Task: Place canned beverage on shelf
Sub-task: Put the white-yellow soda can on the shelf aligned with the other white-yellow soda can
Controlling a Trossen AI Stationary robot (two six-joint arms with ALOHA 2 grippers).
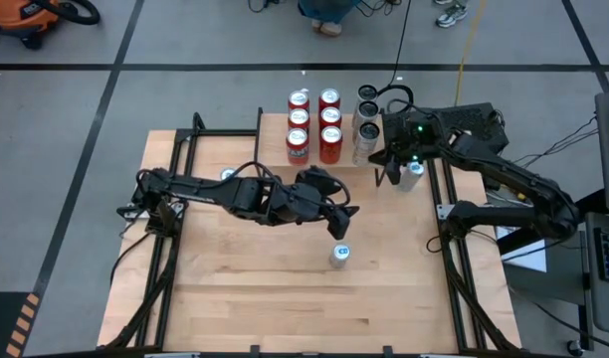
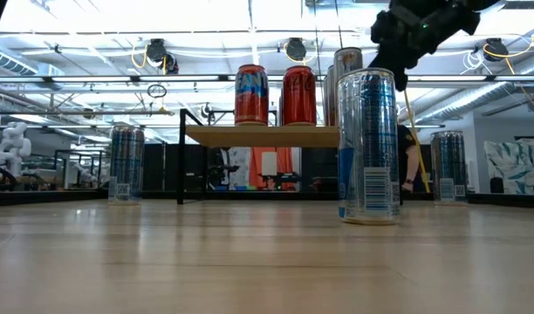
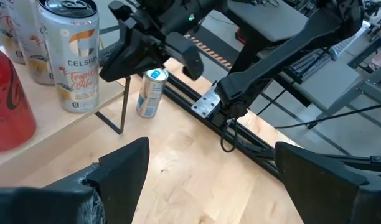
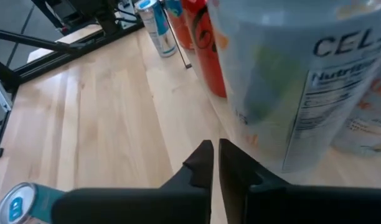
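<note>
The low shelf (image 2: 249, 136) stands at the table's far middle. On it are several red cans (image 1: 329, 134) and several white Celsius cans (image 1: 366, 124). A blue-and-silver can (image 1: 340, 255) stands upright on the table, and fills the foreground of the low view (image 2: 367, 144). My left gripper (image 1: 346, 221) is open and empty, above the table just far of that can; the left wrist view (image 3: 212, 149) shows its fingers wide apart. My right gripper (image 1: 384, 171) is shut and empty at the shelf's near right corner, beside a white can (image 4: 290, 81).
A second blue can (image 1: 414, 171) stands on the table right of the shelf, close to my right gripper. A third blue can (image 1: 228, 175) stands far left by my left arm. Black frame rails (image 1: 449, 229) run along both table sides. Bare wood lies near the front edge.
</note>
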